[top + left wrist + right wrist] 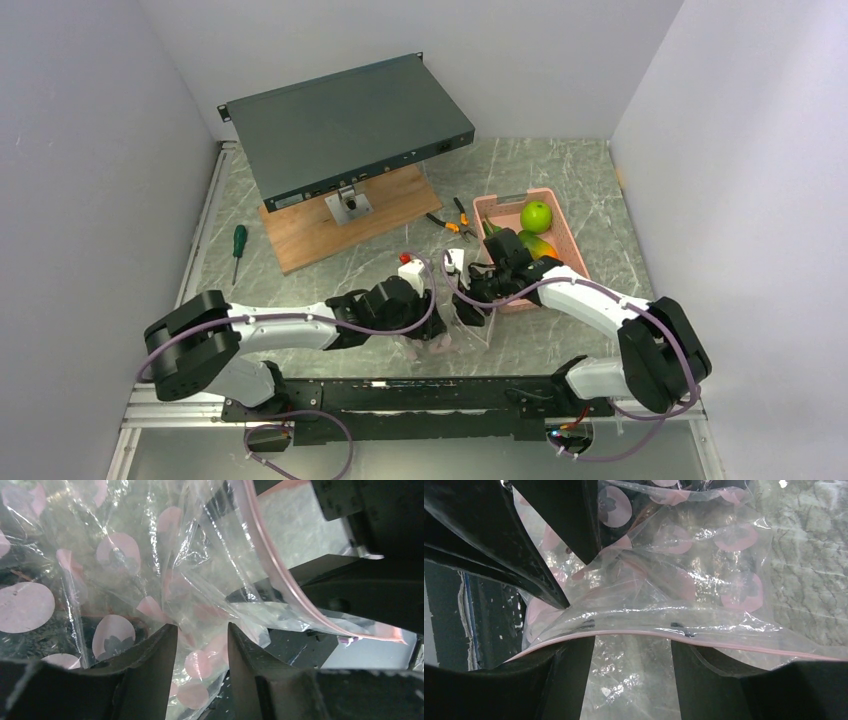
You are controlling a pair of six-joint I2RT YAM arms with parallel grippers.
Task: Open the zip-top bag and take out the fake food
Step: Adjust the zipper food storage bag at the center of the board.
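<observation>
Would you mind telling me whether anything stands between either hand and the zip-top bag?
Nothing visible does. The bag has its plastic between the fingers of the left hand, and its pink zip strip runs across the open gap of the right hand.

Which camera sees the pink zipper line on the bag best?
The right wrist view: the pink zip strip runs across the picture, close up. The left wrist view shows a slanted stretch. In the top view the bag is too small to show it.

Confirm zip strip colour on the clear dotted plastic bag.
Pink; the zip strip shows best in the right wrist view.
</observation>
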